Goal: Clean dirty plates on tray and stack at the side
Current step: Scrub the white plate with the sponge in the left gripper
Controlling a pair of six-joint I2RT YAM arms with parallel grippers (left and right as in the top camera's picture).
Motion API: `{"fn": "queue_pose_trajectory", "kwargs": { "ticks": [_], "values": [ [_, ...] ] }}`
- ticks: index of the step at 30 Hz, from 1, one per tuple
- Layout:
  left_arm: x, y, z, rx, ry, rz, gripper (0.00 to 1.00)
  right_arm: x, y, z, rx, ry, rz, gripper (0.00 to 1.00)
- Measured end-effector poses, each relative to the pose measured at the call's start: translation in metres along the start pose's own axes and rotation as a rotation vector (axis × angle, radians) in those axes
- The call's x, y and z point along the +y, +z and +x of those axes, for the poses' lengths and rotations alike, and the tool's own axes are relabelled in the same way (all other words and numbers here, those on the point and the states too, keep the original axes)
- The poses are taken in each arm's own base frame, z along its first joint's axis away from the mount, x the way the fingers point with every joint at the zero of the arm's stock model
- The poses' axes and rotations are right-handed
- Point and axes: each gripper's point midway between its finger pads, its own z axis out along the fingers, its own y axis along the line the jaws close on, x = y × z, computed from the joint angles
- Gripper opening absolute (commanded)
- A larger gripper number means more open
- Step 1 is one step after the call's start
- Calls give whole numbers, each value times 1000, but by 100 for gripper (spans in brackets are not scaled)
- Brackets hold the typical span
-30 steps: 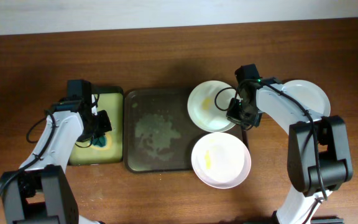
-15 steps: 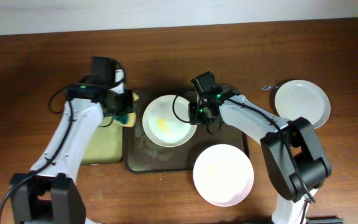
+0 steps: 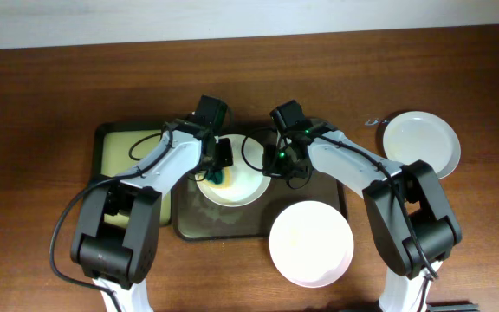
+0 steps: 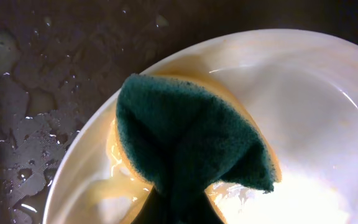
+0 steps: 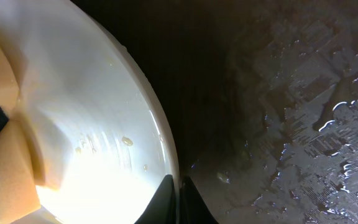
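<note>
A white plate (image 3: 236,182) with yellow smears lies on the wet dark tray (image 3: 189,204). My left gripper (image 3: 221,169) is shut on a green and yellow sponge (image 4: 191,137) and presses it onto the plate's inside (image 4: 303,93). My right gripper (image 3: 274,161) is shut on the plate's right rim (image 5: 166,149), one finger inside and one outside. The sponge's yellow edge (image 5: 5,155) shows in the right wrist view. A second plate (image 3: 310,244) lies at the tray's front right corner. A third plate (image 3: 420,143) lies on the table at the far right.
A smaller green-rimmed tray (image 3: 128,143) with a yellow inside stands left of the dark tray. Water drops cover the dark tray's floor (image 5: 303,124), also seen in the left wrist view (image 4: 36,74). Brown table all round.
My right gripper brought the plate from the right onto the tray and holds it there. My left gripper came from the small tray with the sponge onto the plate.
</note>
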Motion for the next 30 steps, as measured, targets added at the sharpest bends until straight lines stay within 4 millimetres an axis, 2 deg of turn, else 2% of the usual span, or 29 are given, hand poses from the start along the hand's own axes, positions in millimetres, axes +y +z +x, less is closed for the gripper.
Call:
{"fn": "queue_pose_trajectory", "kwargs": {
  "ticks": [4, 8, 11, 16, 20, 21, 23, 24, 25, 26, 27, 28, 30],
  "values": [
    [-2, 7, 0, 23, -6, -5, 0, 0, 0, 0, 2, 1, -1, 4],
    [-16, 12, -1, 62, -1, 75, 0, -7, -1, -2, 0, 17, 12, 4],
    [-37, 12, 5, 112, 41, 218, 0, -14, -2, -3, -3, 28, 39, 4],
    [-60, 12, 18, 190, 51, 372, 0, -17, -2, -3, -3, 33, 50, 4],
    [-96, 4, 46, 332, 67, 651, 0, -18, -2, -3, -3, 36, 48, 4],
    [-97, 2, 48, 354, 57, 697, 0, -18, -2, -3, -1, 38, 44, 4],
    [-87, -11, 36, 375, -9, 795, 0, -15, -2, -5, 4, 44, 12, 4],
    [-77, -16, 25, 356, -39, 817, 0, -13, -1, -5, 7, 43, 0, 17],
    [-66, -25, 11, 318, -63, 828, 0, -12, -1, -5, 10, 42, -6, 37],
    [-48, -47, -15, 226, -80, 831, 0, -10, 0, -3, 18, 45, -17, 53],
    [-32, -78, -41, 109, -77, 823, 0, -5, -1, -3, 26, 39, -42, 60],
    [-15, -116, -61, -12, -72, 778, 0, -2, -1, -4, 25, 35, -54, 61],
    [24, -152, -65, -122, -120, 578, 0, 1, -2, -4, 27, 22, -66, 64]
  ]
}}
